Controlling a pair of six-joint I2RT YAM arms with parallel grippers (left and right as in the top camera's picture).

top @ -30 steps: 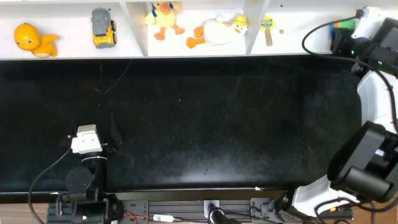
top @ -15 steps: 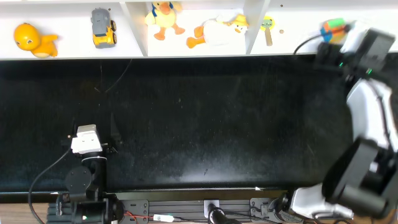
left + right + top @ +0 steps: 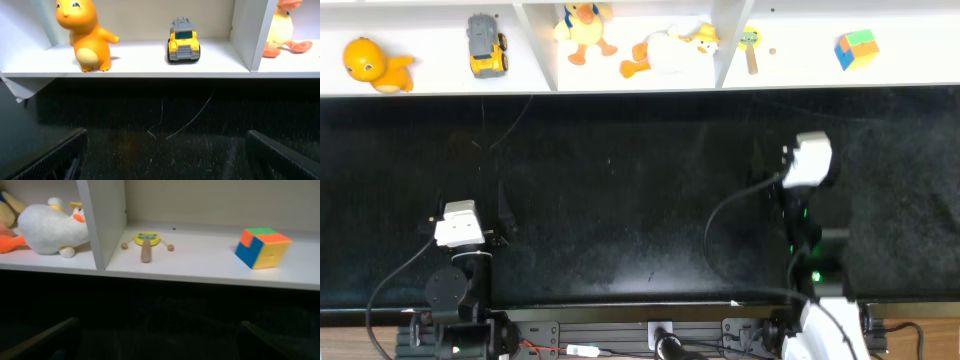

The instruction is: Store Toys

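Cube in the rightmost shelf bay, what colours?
Cube: green top, with orange, blue and yellow sides. Clearest in the right wrist view.

robot lab bench w/ black mat [image 3: 640, 200], white toy shelf [image 3: 720, 82].

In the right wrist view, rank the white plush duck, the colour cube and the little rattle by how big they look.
1. white plush duck
2. colour cube
3. rattle, slimmer than the cube
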